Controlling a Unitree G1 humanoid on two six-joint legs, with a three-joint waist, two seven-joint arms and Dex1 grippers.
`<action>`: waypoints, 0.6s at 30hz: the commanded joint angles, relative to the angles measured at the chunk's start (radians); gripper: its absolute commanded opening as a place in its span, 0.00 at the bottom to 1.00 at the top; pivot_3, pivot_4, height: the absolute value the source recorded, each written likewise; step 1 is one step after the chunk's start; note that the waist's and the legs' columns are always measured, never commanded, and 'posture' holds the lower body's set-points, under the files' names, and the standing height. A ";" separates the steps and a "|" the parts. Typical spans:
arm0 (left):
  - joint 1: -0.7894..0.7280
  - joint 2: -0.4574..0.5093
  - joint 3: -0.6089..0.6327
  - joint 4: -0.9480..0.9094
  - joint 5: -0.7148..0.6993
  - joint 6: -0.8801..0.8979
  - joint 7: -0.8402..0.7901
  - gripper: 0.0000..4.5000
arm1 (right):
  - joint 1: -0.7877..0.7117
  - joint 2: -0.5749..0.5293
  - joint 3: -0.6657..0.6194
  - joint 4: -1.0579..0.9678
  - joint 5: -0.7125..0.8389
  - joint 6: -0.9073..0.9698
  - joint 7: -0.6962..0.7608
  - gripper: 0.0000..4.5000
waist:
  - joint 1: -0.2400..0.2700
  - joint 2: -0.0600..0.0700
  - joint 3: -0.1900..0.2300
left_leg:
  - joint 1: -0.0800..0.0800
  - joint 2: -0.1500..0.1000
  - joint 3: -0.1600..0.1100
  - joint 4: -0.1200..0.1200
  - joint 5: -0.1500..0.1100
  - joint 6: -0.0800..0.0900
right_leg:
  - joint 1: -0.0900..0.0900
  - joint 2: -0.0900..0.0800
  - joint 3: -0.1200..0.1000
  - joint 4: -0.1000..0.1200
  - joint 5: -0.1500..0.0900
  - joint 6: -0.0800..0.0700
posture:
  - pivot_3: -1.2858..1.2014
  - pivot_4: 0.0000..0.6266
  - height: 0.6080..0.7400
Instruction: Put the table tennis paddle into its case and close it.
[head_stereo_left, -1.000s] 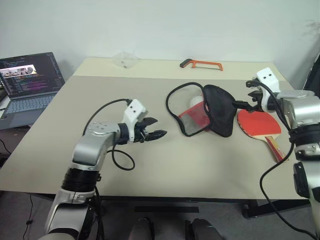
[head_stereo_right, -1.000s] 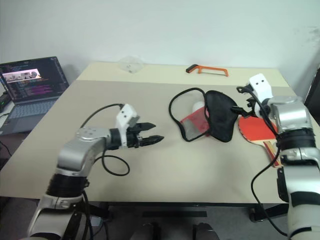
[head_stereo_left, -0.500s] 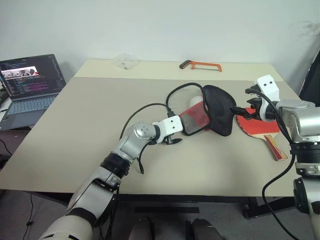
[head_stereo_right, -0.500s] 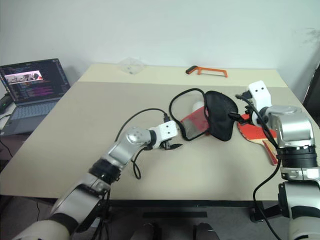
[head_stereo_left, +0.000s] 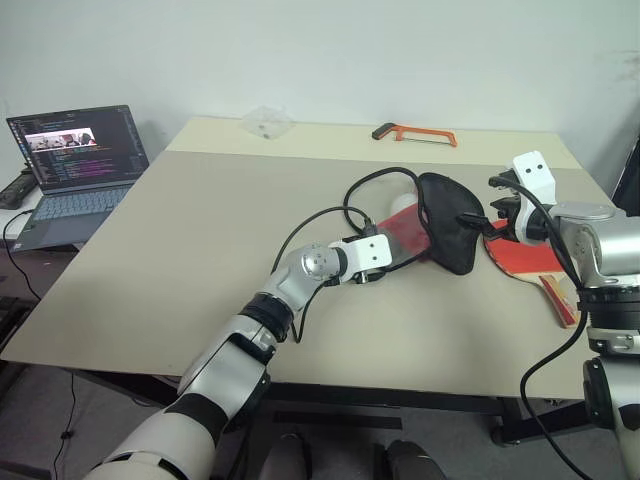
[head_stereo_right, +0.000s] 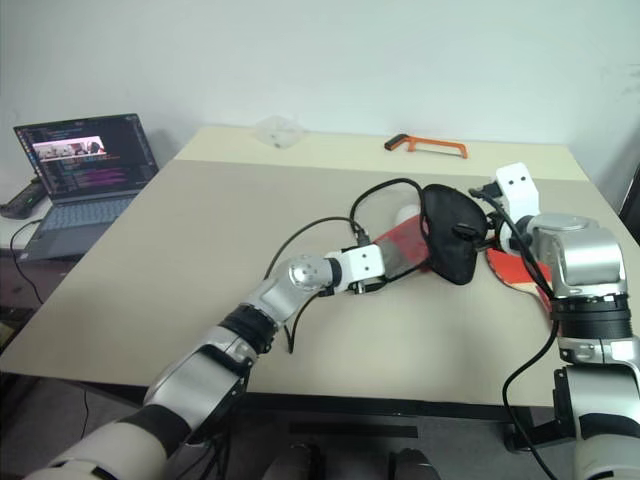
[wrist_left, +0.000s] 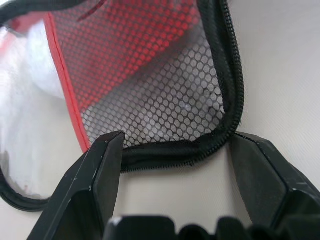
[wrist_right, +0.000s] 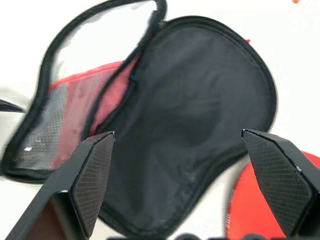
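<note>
The case (head_stereo_left: 425, 228) lies unzipped mid-table, its black flap (head_stereo_left: 450, 230) folded to the right of the red and mesh half (head_stereo_left: 403, 236). In the left wrist view my left gripper (wrist_left: 175, 150) is open, its fingers straddling the black zip edge (wrist_left: 175, 155) of the mesh half without pinching it. My right gripper (head_stereo_left: 478, 222) hangs open at the black flap's right side, the flap (wrist_right: 190, 135) spread in front of its fingers. The table tennis paddle (head_stereo_left: 520, 258) lies red face up on the table just right of the case, handle (head_stereo_left: 560, 300) towards the near right.
An orange hacksaw (head_stereo_left: 415, 132) and a clear plastic piece (head_stereo_left: 268, 122) lie near the table's far edge. An open laptop (head_stereo_left: 75, 160) sits beyond the table's left side. The table's right edge (head_stereo_left: 590, 190) runs close to the paddle.
My left arm has swung right and forward from mid-table to the case's near edge, rolling its wrist. The right gripper has stayed almost where it was. The camera view has shifted a little.
</note>
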 joint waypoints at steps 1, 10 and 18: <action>-0.031 -0.035 -0.015 0.074 0.050 -0.036 0.073 0.79 | -0.028 -0.006 -0.023 -0.029 0.013 -0.017 -0.011 0.99 | 0.000 0.000 0.000 | 0.000 0.000 0.000 0.000 0.000 0.000 | 0.001 0.000 0.000 -0.002 0.002 0.000 | 0.52 0.24 1.00; -0.044 -0.033 -0.010 0.112 0.089 -0.101 0.108 0.33 | -0.018 -0.005 -0.026 -0.047 0.023 -0.010 -0.019 1.00 | -0.004 0.000 0.000 | -0.001 -0.001 0.001 -0.001 0.001 0.001 | -0.002 -0.001 0.002 -0.002 0.005 -0.002 | 0.52 0.24 1.00; -0.006 0.159 -0.001 0.007 0.135 -0.191 0.063 0.00 | -0.024 -0.009 -0.026 -0.052 0.035 -0.005 -0.025 1.00 | -0.025 0.000 0.000 | -0.003 0.000 0.001 -0.005 0.001 0.001 | -0.004 0.000 0.002 -0.002 0.004 -0.004 | 0.52 0.24 1.00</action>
